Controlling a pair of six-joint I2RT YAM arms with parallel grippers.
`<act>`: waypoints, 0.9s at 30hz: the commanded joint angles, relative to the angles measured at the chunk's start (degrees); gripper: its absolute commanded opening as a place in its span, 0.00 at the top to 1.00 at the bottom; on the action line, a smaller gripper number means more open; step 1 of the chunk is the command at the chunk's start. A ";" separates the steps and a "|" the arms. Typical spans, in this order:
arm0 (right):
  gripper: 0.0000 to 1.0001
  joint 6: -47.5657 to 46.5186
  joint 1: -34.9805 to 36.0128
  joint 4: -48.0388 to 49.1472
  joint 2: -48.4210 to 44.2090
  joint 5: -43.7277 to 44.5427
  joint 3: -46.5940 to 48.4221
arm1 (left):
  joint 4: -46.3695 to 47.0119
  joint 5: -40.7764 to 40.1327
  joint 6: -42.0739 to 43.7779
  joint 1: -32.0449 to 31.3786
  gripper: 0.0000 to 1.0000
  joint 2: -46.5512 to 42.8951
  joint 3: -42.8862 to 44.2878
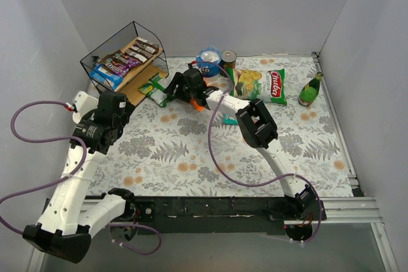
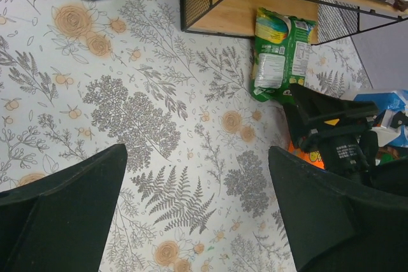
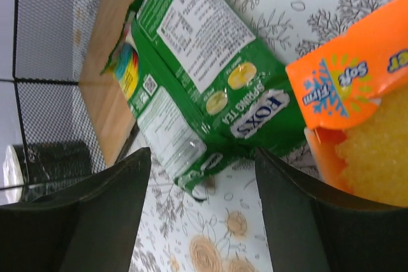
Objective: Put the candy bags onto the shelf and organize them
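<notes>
The shelf [image 1: 108,54] stands at the back left with several brown, purple and blue candy bags [image 1: 125,60] on its boards. One green candy bag lies on the cloth, partly on the shelf's lower board; it also shows in the left wrist view [image 2: 279,53] and the right wrist view [image 3: 210,87]. My right gripper [image 1: 173,92] is open just short of the green bag, its fingers [image 3: 102,221] apart over bare cloth. My left gripper [image 1: 125,107] is open and empty, with nothing between its fingers [image 2: 57,221].
A large green chip bag [image 1: 258,84], two cans [image 1: 218,59] and a green bottle [image 1: 310,90] stand at the back. An orange pack [image 3: 357,106] lies right of the green bag. A teal pack [image 1: 229,119] lies under the right arm.
</notes>
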 commanded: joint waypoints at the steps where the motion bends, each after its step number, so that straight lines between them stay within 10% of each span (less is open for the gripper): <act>1: 0.26 3.63 1.20 4.60 2.62 7.43 5.76 | -1.92 0.35 2.79 0.65 0.07 2.96 6.66; 27: 0.42 8.39 5.68 6.19 -7.13 16.04 -9.89 | 0.01 0.52 10.34 1.18 0.06 -0.02 13.45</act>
